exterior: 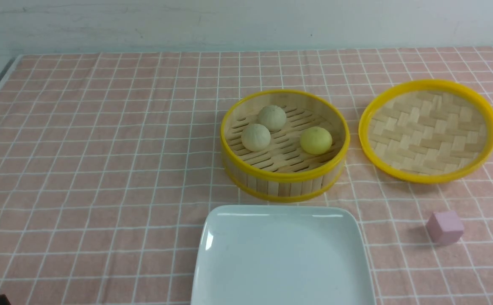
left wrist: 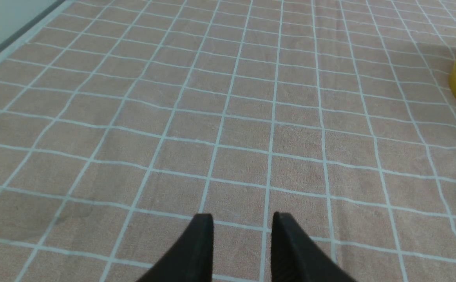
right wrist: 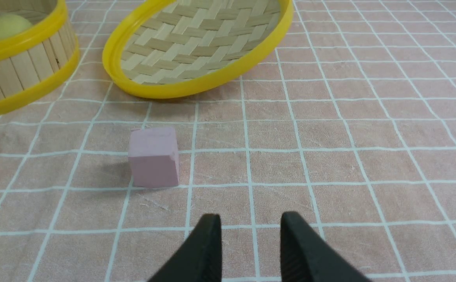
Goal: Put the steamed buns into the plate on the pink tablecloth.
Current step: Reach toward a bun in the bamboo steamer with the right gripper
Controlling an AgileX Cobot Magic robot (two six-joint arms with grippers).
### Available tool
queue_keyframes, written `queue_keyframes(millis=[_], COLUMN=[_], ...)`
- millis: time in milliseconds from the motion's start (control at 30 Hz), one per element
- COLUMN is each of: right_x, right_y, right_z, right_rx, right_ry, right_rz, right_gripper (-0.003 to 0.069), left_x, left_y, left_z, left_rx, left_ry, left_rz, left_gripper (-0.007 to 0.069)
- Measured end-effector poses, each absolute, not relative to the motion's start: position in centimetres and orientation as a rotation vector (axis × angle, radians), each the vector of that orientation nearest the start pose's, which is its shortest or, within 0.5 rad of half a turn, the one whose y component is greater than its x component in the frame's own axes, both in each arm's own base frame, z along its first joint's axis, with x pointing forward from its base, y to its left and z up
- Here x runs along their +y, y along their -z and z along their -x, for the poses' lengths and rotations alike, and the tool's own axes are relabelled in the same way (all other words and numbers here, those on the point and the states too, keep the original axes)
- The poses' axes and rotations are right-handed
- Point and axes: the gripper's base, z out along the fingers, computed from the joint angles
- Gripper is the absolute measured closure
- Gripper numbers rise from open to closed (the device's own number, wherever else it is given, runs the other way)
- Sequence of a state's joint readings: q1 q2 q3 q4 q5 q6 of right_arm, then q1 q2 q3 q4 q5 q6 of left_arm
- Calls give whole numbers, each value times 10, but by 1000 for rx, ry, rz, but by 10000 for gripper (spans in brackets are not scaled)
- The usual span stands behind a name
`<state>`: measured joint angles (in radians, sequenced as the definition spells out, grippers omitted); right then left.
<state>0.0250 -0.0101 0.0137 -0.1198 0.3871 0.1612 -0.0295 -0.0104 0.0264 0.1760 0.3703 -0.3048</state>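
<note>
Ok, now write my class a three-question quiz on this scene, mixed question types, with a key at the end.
1. Multiple choice: what does the bamboo steamer basket hold?
a) the pink cube
b) three steamed buns
c) the woven bamboo lid

2. True or false: the left gripper and the right gripper both stand open with nothing between their fingers.

3. Fill in the blank: the white square plate lies on a ____ tablecloth with white grid lines.

Key: 1 b; 2 true; 3 pink
</note>
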Motion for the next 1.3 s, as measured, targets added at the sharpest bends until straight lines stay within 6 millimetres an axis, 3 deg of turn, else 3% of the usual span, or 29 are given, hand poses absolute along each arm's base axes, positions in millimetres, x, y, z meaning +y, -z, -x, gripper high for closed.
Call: queue_keyframes(millis=[500, 600, 700, 733, 800, 900, 1033, 1300], right_x=[-3, -3, -3, -2, 1, 9, 13, 15], right_y=[-175, -175, -175, -175, -176, -176, -177, -180], right_z=[-52, -52, -52, -52, -53, -53, -53, -53], right_rx=[1871, 1871, 1871, 1861, 1847, 1795, 1748, 1715], right_ry=[-10, -10, -13, -67, -166, -547, -772, -854], right_rz=[-55, -55, -58, -104, -189, -524, -720, -776], right_gripper=[420, 420, 420, 420, 420, 420, 420, 427], left_x=[4, 2, -4, -8, -11, -16, -17, -17], left_y=[-172, -172, -172, -173, -173, -174, -174, -175], left_z=[-53, -53, -53, -52, -52, -52, -52, -52], left_rx=[1858, 1856, 1828, 1799, 1771, 1710, 1697, 1697], left_ry=[62, 162, 420, 598, 734, 963, 1008, 999], left_rz=[151, 239, 468, 628, 746, 954, 992, 974], left_gripper=[383, 383, 383, 383, 383, 383, 383, 412])
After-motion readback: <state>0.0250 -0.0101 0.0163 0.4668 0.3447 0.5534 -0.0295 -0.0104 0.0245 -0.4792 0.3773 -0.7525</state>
